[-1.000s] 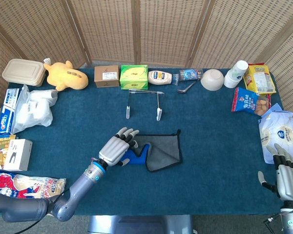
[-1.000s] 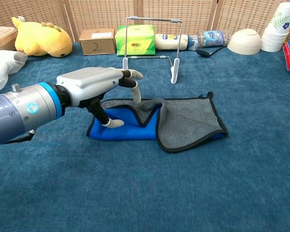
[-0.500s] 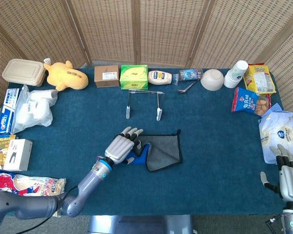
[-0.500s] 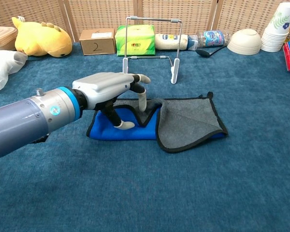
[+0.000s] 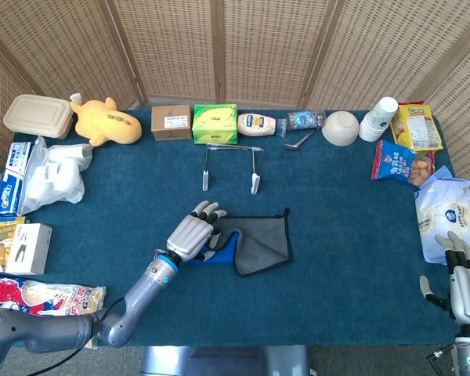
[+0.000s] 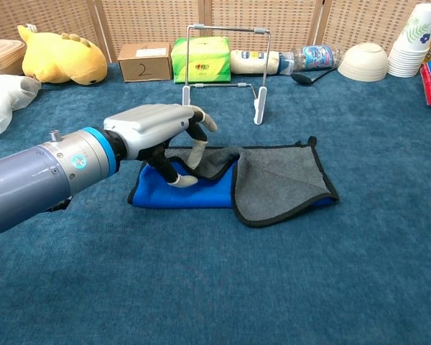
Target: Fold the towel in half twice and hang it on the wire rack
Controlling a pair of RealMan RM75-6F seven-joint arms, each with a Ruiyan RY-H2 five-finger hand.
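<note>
Here my left hand (image 6: 161, 123) pinches the towel (image 6: 273, 183) by its grey edge. It lies half-folded, blue underside showing. My right hand (image 5: 466, 286) hovers, fingers spread, holding nothing.

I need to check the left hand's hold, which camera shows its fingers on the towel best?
The chest view: the left hand shows side-on, fingers curled at the towel's grey edge. The head view shows mostly its back.

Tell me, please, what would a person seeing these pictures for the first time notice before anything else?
Most striking is the left hand at the table's centre, its fingers curled onto the grey edge of the towel, which lies partly folded with its blue side showing underneath. Behind the towel stands the wire rack, bare. The right hand waits open at the near right corner.
</note>
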